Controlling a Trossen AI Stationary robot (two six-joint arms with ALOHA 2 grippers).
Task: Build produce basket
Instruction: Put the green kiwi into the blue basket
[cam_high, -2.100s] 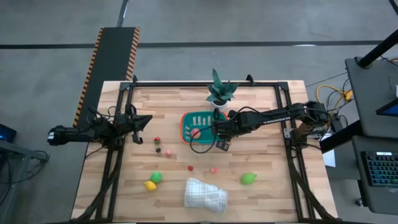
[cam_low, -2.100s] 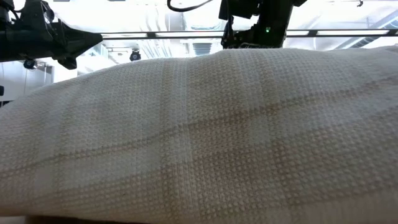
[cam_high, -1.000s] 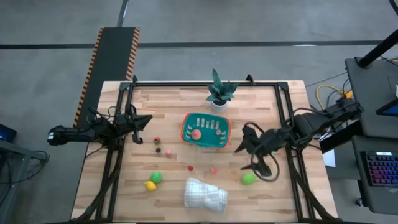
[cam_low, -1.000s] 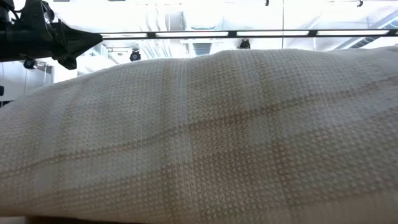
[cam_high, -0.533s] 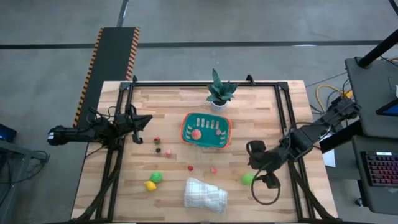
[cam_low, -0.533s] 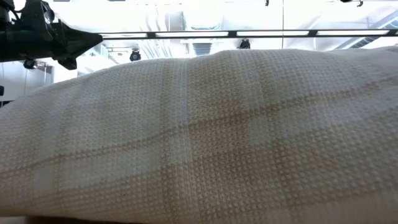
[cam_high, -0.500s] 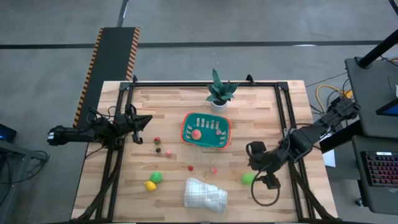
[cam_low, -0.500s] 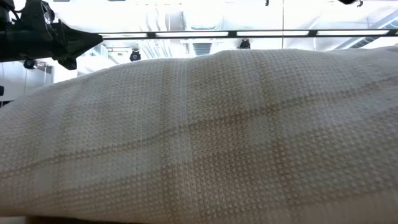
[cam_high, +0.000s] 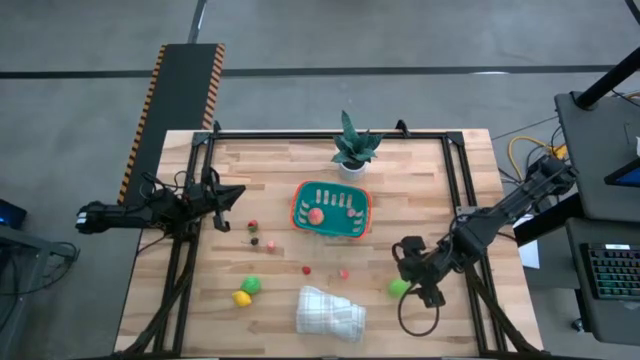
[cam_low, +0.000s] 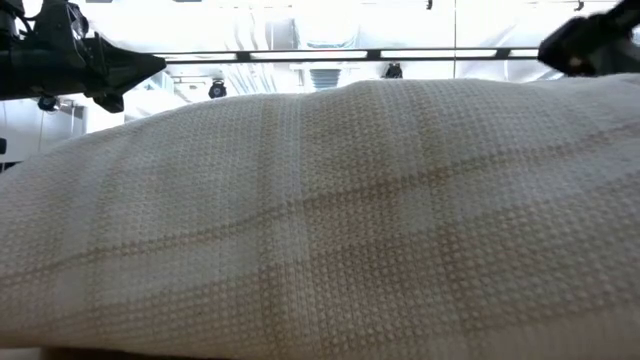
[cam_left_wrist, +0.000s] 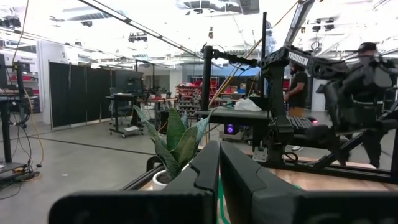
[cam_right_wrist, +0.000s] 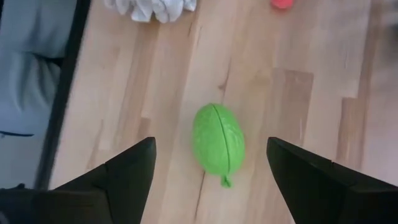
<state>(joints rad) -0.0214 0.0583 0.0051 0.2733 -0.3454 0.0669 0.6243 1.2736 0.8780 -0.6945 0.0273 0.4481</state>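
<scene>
The small rectangular teal plastic basket with slotted sides and an orange rim (cam_high: 331, 209) stands near the middle of the light wooden slatted table (cam_high: 430, 170); two pink toy pieces lie inside it; the green potted plant in a white pot (cam_high: 351, 146) stands just beyond the basket's far side.

Right gripper (cam_high: 412, 283): well to the near right of the basket, low over the table, fingers (cam_right_wrist: 124, 167) spread wide apart and holding nothing; the ribbed green toy fruit (cam_right_wrist: 218, 139) lies on the wood between them in the right wrist view, touching neither finger; in the high view the same fruit (cam_high: 399, 288) shows just beside the gripper.

Left gripper (cam_high: 225, 197): well to the left of the basket, at the table's left edge, fingers (cam_left_wrist: 202, 171) pressed together, empty.

Remaining produce outside the basket, toward the near side: small red and dark berries (cam_high: 254, 232) to its left; a tiny red berry (cam_high: 306, 268) and a pink piece (cam_high: 343, 272) near its front; a green piece (cam_high: 251, 284) touching a yellow piece (cam_high: 241, 298) farther to the near left.

The folded white waffle-weave cloth (cam_high: 330, 312) lies near the table's front edge, well in front of the basket; it fills most of the low view (cam_low: 320, 220).
</scene>
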